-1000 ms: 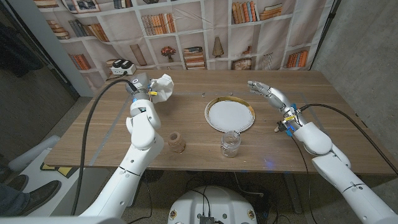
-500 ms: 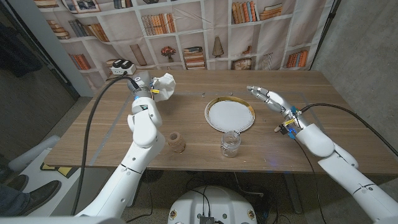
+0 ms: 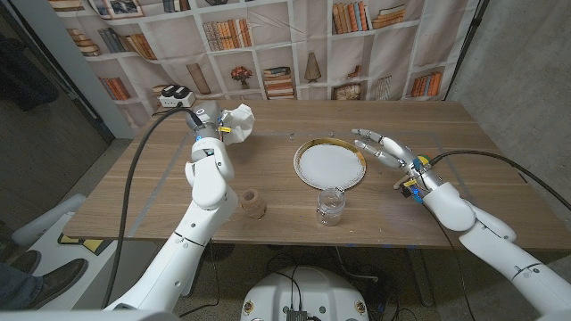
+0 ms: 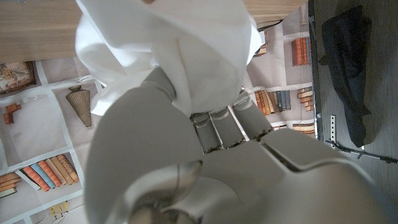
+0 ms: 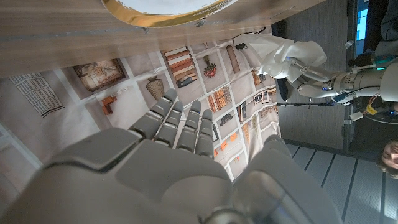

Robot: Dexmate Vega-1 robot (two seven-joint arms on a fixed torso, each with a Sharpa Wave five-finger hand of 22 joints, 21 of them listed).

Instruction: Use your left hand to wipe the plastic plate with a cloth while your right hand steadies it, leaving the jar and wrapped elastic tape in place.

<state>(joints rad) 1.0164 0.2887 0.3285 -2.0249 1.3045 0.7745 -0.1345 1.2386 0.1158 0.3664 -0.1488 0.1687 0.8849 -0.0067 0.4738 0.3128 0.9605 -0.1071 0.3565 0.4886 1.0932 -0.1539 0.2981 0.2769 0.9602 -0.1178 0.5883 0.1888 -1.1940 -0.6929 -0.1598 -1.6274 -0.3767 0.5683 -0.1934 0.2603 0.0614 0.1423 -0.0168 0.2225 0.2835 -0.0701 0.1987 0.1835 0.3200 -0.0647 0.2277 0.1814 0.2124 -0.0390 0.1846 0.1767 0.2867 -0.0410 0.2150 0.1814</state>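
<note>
Left hand: the left hand [image 3: 211, 127] is seen raised over the table's [image 3: 143, 192] far left part, its fingers closed around a white cloth [image 3: 238, 122]; in the left wrist view the cloth [image 4: 168, 46] is bunched above the hand [image 4: 186, 155].
Tape: the wrapped tape [image 3: 253, 203] is stood near the front edge, left of the middle.
Jar: a clear jar [image 3: 330, 205] is placed upright near the front edge, just in front of the plate and apart from the tape.
Plate: a white plate [image 3: 329, 163] with a gold rim is laid flat around the table's middle; its rim [image 5: 163, 7] is caught in the right wrist view.
Right hand: the right hand [image 3: 385, 147] is held just right of the plate with fingers spread and nothing in them; contact with the rim cannot be told.
</note>
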